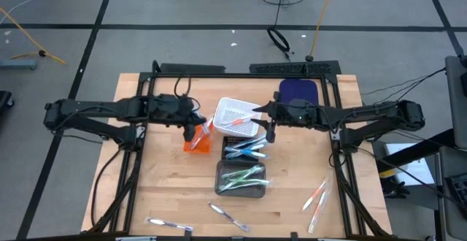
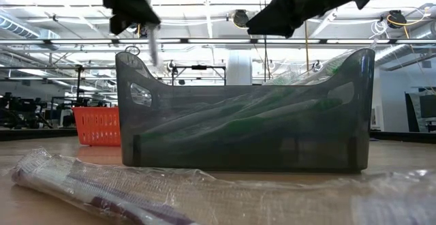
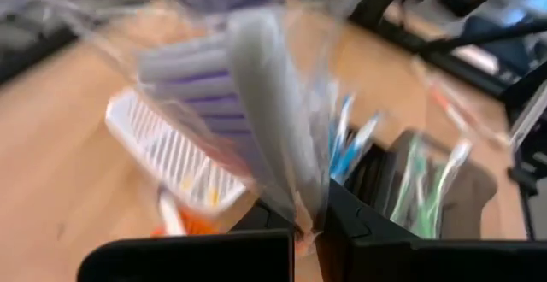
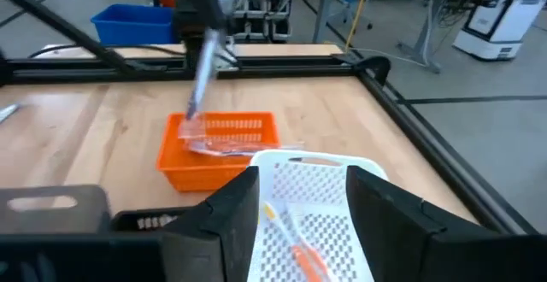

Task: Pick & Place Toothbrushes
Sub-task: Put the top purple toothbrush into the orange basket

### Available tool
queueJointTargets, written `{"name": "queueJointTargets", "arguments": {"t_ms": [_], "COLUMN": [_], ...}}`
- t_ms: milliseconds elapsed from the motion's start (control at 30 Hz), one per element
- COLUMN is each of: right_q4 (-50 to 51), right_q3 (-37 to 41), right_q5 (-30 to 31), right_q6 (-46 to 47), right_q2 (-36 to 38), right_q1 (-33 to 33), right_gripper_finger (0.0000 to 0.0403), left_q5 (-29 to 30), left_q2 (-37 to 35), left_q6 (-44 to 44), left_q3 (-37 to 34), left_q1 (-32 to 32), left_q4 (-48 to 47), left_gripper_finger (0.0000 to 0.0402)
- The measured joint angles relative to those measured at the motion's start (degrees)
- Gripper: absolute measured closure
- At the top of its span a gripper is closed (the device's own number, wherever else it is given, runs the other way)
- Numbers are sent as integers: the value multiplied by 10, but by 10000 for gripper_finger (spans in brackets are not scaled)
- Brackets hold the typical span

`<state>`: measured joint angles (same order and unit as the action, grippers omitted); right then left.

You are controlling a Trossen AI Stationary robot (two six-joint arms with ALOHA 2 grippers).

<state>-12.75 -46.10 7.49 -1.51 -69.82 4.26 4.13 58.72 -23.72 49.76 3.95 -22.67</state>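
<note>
My left gripper (image 1: 192,129) hangs over the orange basket (image 1: 197,140), shut on a plastic-wrapped toothbrush with purple accents (image 3: 256,102). My right gripper (image 4: 303,179) stands open above the white basket (image 1: 235,115), where an orange toothbrush (image 4: 301,252) lies on the basket's floor. Nothing is between the right fingers. Blue toothbrushes (image 1: 244,150) and green ones (image 1: 241,177) lie in two dark trays. Loose wrapped toothbrushes (image 1: 315,197) lie flat on the wooden table. My left gripper pinches one end of the wrapped toothbrush (image 3: 301,207) between its two fingers, through the clear wrapper. The brush hangs slanting down below the fingers (image 4: 202,68). Its lower end (image 4: 191,126) and loose wrapper hang in the air, well above the orange basket's rim.
More wrapped toothbrushes lie near the table's front edge (image 1: 169,225) (image 1: 229,217), one right before the low camera (image 2: 102,191). The green-brush tray (image 2: 245,123) fills the low view. A dark blue bin (image 1: 298,91) stands at the table's far side.
</note>
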Motion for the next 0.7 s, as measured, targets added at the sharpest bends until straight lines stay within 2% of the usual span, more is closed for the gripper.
{"name": "queueJointTargets", "arguments": {"t_ms": [367, 700], "right_q4": [12, 29], "right_q3": [0, 0], "right_q5": [0, 0], "right_q6": [1, 1], "right_q2": [0, 0], "right_q1": [-38, -44], "right_gripper_finger": [244, 248], "left_q5": [-1, -32], "left_q2": [36, 91], "left_q6": [-96, -109], "left_q3": [0, 0], "left_q1": [0, 0], "left_q4": [-142, -158], "left_gripper_finger": [394, 393]}}
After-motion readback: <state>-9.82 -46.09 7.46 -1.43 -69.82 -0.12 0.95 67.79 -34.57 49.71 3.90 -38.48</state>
